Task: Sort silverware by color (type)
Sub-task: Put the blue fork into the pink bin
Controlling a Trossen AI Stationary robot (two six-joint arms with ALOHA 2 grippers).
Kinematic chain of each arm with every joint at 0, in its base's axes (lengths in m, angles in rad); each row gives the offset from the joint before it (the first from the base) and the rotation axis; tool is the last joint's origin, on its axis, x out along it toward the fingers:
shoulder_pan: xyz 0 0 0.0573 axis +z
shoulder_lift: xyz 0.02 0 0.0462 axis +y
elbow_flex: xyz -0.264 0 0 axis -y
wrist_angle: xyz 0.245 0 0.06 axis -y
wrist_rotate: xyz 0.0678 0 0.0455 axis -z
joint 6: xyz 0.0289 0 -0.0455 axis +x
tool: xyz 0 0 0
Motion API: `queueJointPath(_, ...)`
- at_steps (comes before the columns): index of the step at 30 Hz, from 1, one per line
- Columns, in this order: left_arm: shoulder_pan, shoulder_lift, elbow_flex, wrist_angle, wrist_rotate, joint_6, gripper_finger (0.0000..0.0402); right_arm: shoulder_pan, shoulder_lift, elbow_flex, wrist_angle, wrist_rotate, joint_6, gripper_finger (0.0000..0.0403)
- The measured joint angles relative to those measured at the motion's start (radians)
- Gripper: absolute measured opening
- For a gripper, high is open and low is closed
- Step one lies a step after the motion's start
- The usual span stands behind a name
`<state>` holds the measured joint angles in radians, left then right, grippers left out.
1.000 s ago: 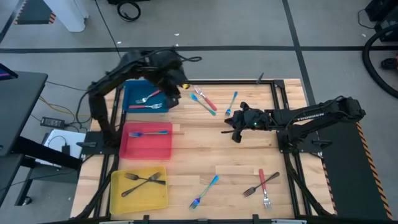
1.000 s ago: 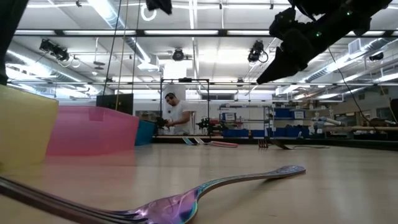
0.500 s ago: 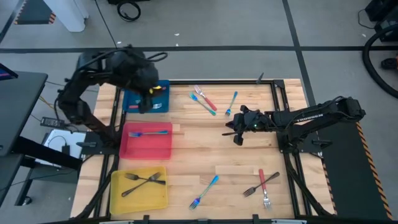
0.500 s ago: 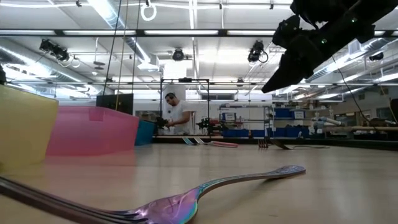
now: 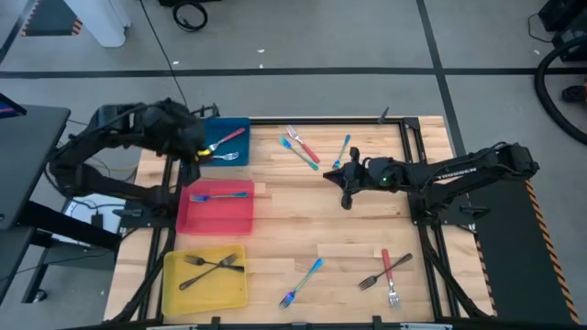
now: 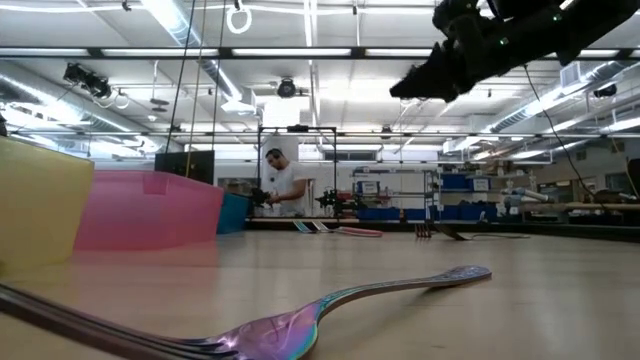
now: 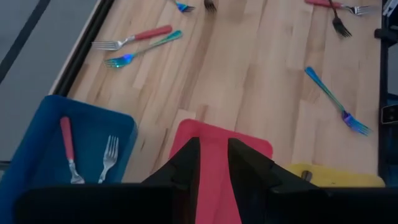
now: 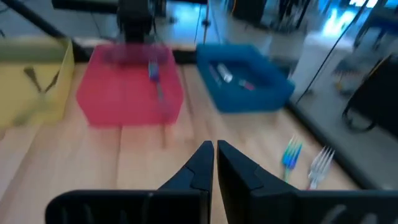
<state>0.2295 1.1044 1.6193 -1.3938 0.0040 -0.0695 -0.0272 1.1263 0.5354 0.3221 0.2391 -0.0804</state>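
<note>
My left gripper (image 5: pixel 193 158) (image 7: pixel 213 149) hangs open and empty over the table's left side, between the blue tray (image 5: pixel 240 128) and the red tray (image 5: pixel 220 215). My right gripper (image 5: pixel 341 179) (image 8: pixel 215 152) (image 6: pixel 400 90) is shut and empty above the table's middle, pointing toward the trays. The blue tray holds a red-handled utensil (image 5: pixel 229 137) and a fork (image 7: pixel 109 155). A blue-handled fork (image 5: pixel 220 195) lies in the red tray, and two dark forks (image 5: pixel 211 266) in the yellow tray (image 5: pixel 183 291). More silverware lies loose on the wood.
Loose on the table: a red-handled and a blue-handled fork (image 5: pixel 300 147) at the far side, a blue one (image 5: pixel 342 151) beside them, a shimmering fork (image 5: pixel 303 282) (image 6: pixel 330 310) near the front, and a red-handled and a grey fork (image 5: pixel 385 270) at the front right.
My left arm has drawn back from above the blue tray toward the table's left edge, uncovering the tray. My right gripper has risen a little and tipped up from slanting down to nearly level.
</note>
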Motion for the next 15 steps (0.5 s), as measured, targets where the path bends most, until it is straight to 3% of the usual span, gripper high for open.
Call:
queueJointPath(8,0.000,-0.253,-0.419,0.298,0.000,-0.012,0.0082,-0.063,0.001,0.000,0.096,0.000,-0.116,0.0033)
queueJointPath(15,0.000,-0.347,-0.678,0.515,0.001,-0.042,0.0082,-0.120,0.026,0.001,0.306,-0.077,-0.234,0.0068)
